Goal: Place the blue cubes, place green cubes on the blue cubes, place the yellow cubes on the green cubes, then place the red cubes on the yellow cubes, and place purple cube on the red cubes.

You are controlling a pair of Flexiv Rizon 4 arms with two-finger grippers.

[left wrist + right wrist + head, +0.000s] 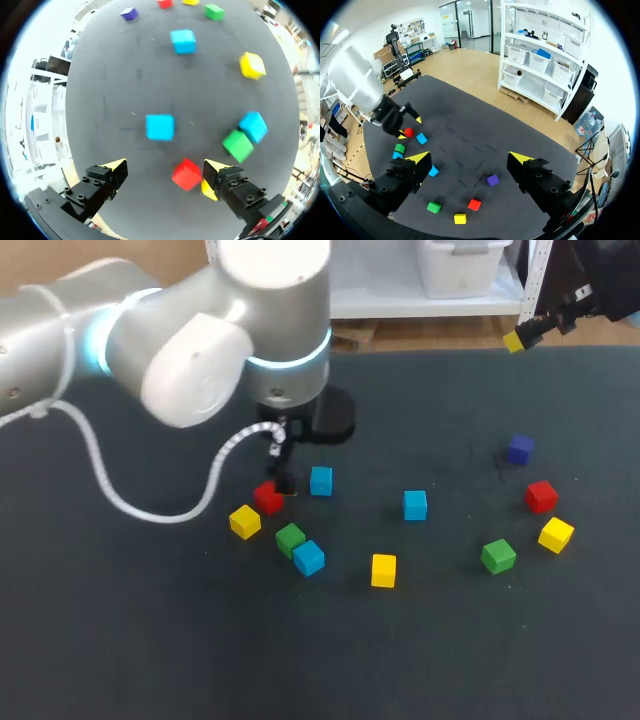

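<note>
Eleven loose cubes [415, 504], left gripper [166, 167] spread above red cube [186, 174]

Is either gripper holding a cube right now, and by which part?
Nothing is held. The left gripper has open jaws above a red cube. The right gripper is open, nothing between its jaws.

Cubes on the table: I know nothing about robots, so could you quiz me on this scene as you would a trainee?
1. True or false: the right gripper holds a cube.
2. Which colour of cube lies below the open fingers of the left gripper? A red, B green, C purple.
3. How many purple cubes lie on the table?
Key: 1 false, it is open and empty. 2 A, the red cube. 3 one, the purple cube.
</note>
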